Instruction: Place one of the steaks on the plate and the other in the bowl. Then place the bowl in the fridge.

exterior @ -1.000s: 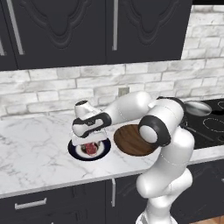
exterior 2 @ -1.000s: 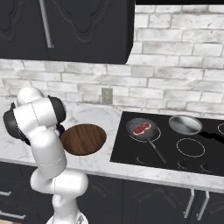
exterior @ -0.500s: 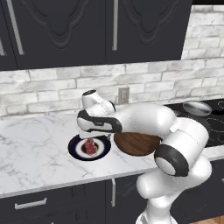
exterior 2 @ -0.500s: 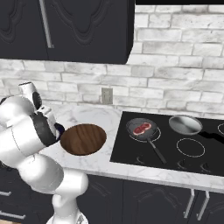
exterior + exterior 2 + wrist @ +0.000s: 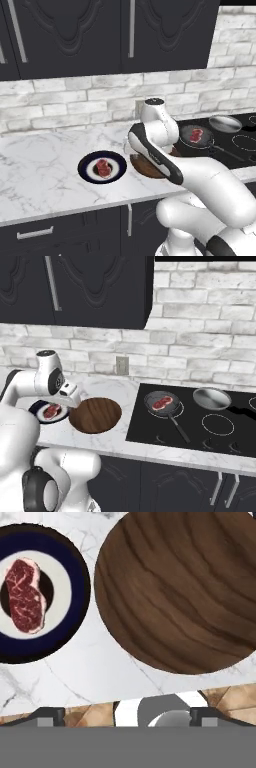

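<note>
arm bent low over counter | gripper (image 5: 128,714) spread wide, empty, above wooden bowl (image 5: 182,587) | steak (image 5: 25,594) on plate (image 5: 75,572) beside

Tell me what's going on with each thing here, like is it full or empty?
Plate: on the counter, one steak lying on it.
Bowl: empty, beside the plate.
Frying pan: on the stove, holds the other steak.
Silver pan: empty, on the stove.
Gripper: jaws open, holding nothing, above the bowl.
</note>
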